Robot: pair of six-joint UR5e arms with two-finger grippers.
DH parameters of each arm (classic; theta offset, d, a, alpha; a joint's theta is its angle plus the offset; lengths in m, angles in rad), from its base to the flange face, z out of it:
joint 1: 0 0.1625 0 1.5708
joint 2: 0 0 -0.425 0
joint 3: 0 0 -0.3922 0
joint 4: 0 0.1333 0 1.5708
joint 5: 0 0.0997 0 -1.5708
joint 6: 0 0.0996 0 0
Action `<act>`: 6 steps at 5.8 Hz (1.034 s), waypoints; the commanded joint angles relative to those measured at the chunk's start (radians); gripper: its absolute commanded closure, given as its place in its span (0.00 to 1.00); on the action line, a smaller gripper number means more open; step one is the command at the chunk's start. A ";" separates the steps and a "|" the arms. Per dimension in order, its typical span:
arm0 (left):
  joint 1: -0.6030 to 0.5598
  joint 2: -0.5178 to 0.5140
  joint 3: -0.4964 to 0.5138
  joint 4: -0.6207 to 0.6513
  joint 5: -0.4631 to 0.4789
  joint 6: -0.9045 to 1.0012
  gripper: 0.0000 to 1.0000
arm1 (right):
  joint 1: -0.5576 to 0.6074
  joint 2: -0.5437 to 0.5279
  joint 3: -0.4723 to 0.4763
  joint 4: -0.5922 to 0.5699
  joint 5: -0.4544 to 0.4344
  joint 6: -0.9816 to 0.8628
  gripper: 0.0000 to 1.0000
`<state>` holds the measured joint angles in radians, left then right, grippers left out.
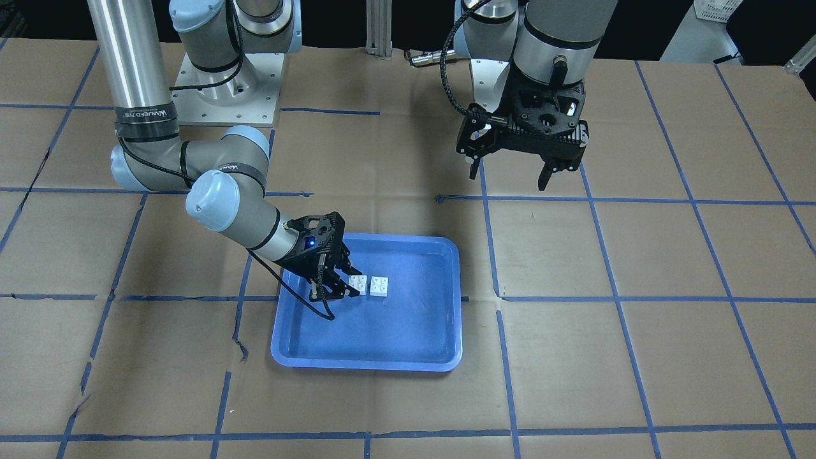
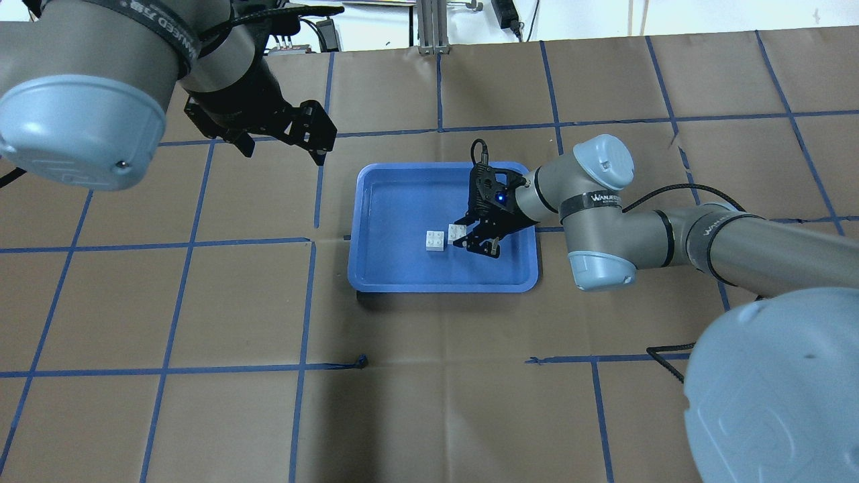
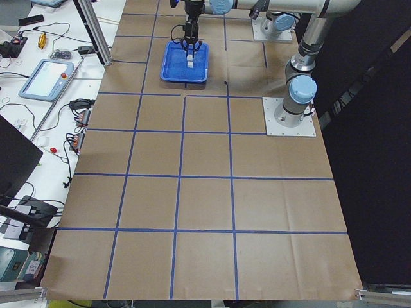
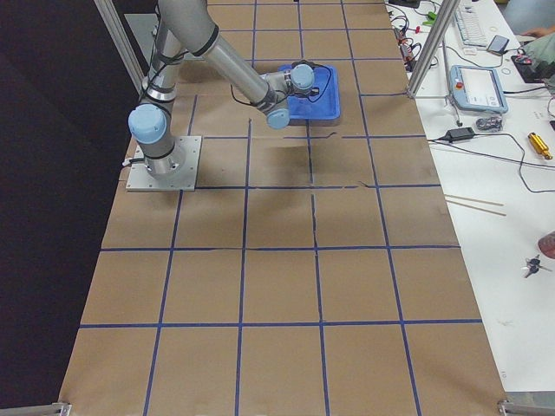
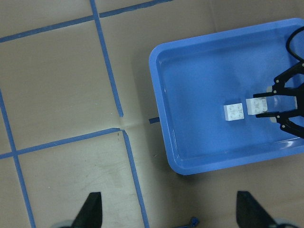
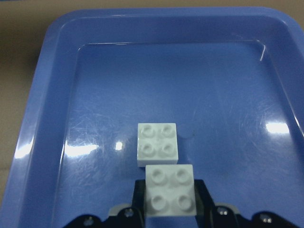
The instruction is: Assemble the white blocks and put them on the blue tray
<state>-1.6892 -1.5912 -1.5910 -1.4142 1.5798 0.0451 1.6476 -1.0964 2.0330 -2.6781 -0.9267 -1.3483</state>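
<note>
The blue tray point(image 2: 443, 286) lies mid-table. Two white blocks sit side by side in it, studs up. My right gripper point(image 2: 463, 235) reaches into the tray and is shut on one white block point(image 6: 170, 190), low over the tray floor. The other white block point(image 6: 157, 144) rests on the floor just beside it, close but apart. Both show in the front view, the held one point(image 1: 358, 284) and the free one point(image 1: 380, 286). My left gripper point(image 1: 508, 180) hangs open and empty, high above the table, away from the tray.
The table is covered in brown paper with a blue tape grid. The tray's raised rim point(image 6: 38, 118) surrounds the blocks. Both arm bases point(image 1: 229, 89) stand at the robot's edge of the table. Cables and devices lie on a side bench point(image 3: 51, 77).
</note>
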 commanded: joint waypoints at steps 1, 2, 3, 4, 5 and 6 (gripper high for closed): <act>0.000 0.000 -0.001 0.006 0.022 -0.021 0.01 | 0.003 0.001 0.012 -0.032 -0.006 0.029 0.89; 0.000 0.000 -0.001 0.006 0.020 -0.019 0.01 | 0.003 0.001 0.013 -0.036 -0.007 0.021 0.89; 0.002 0.000 -0.001 0.006 0.020 -0.011 0.01 | 0.004 0.000 0.021 -0.036 -0.007 0.017 0.89; 0.002 0.000 -0.001 0.004 0.019 -0.011 0.01 | 0.004 0.003 0.027 -0.042 -0.007 -0.001 0.89; 0.002 0.000 -0.001 0.006 0.019 -0.011 0.01 | 0.004 0.006 0.027 -0.043 -0.007 -0.020 0.89; 0.002 0.000 -0.001 0.006 0.019 -0.011 0.01 | 0.003 0.006 0.027 -0.043 -0.006 -0.023 0.89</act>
<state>-1.6874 -1.5907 -1.5923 -1.4085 1.5985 0.0336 1.6518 -1.0915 2.0595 -2.7205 -0.9338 -1.3643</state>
